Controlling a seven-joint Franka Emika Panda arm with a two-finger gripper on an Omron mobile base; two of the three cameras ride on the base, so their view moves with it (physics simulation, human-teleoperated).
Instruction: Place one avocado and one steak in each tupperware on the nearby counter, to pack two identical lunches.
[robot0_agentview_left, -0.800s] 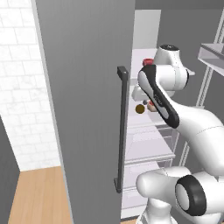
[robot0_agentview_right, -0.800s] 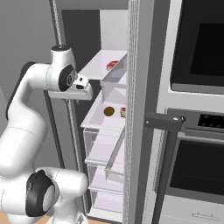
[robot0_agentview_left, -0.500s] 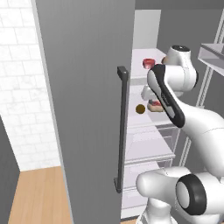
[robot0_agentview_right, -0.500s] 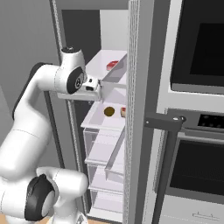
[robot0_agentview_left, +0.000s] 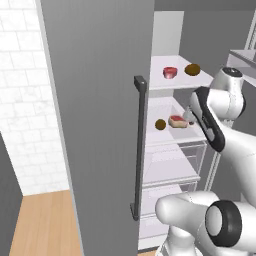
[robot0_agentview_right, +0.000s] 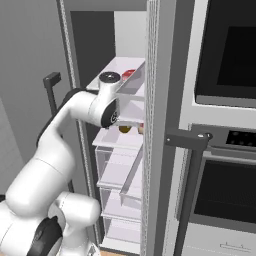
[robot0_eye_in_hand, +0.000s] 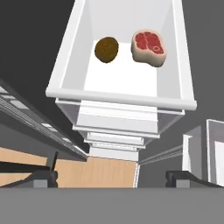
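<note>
Inside the open fridge, a red steak (robot0_agentview_left: 170, 72) and a brown avocado (robot0_agentview_left: 192, 69) lie on the upper shelf. A second avocado (robot0_agentview_left: 160, 124) and steak (robot0_agentview_left: 178, 121) lie on the white shelf below. My gripper (robot0_agentview_left: 189, 116) hovers at the right of that lower shelf, close to the steak. In the hand view the avocado (robot0_eye_in_hand: 106, 49) and steak (robot0_eye_in_hand: 149, 47) lie side by side ahead of my gripper (robot0_eye_in_hand: 114, 177), which is open and holds nothing. The tupperware and the counter are out of view.
The grey fridge door with its dark bar handle (robot0_agentview_left: 139, 150) stands open on the left. Clear drawers (robot0_agentview_left: 172, 172) sit under the shelves. A wall oven (robot0_agentview_right: 225, 75) with a bar handle (robot0_agentview_right: 192, 142) flanks the fridge on the right. Wooden floor (robot0_agentview_left: 45, 220) lies below.
The arm has swung further right, bringing the hand down beside the lower shelf. The food has not moved.
</note>
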